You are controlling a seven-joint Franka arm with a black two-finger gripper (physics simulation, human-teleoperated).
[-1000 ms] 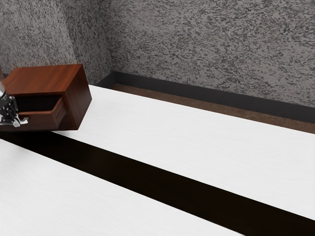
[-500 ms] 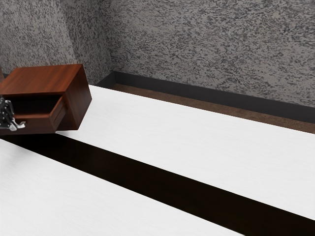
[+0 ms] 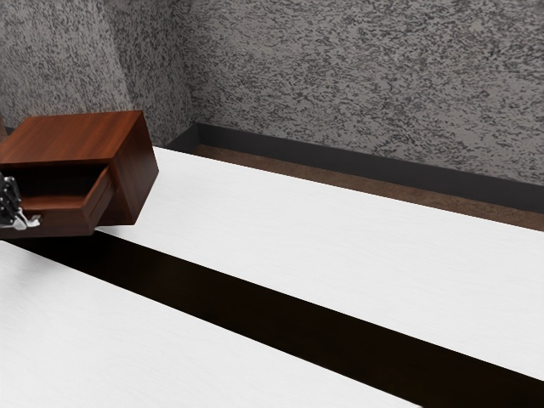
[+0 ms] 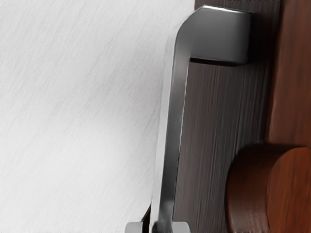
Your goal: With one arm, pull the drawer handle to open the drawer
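A reddish-brown wooden cabinet [image 3: 81, 140] stands at the exterior view's left on the white table [image 3: 340, 238]. Its drawer [image 3: 66, 212] is pulled partly out toward the left edge, leaving a dark opening above it. My gripper [image 3: 8, 212] sits at the drawer's front, half cut off by the frame edge. In the wrist view the grey metal handle [image 4: 170, 136] runs along the dark drawer front [image 4: 216, 145] and ends between my fingertips [image 4: 138, 226], which press on it from both sides.
A black gap [image 3: 255, 310] crosses the table diagonally between two white surfaces. A speckled grey wall [image 3: 357, 76] with a dark skirting closes the back. A round wooden part [image 4: 277, 194] juts out beside the drawer front.
The drawer has slid further out toward the exterior view's left, and my gripper has moved left with it, now mostly past the frame edge.
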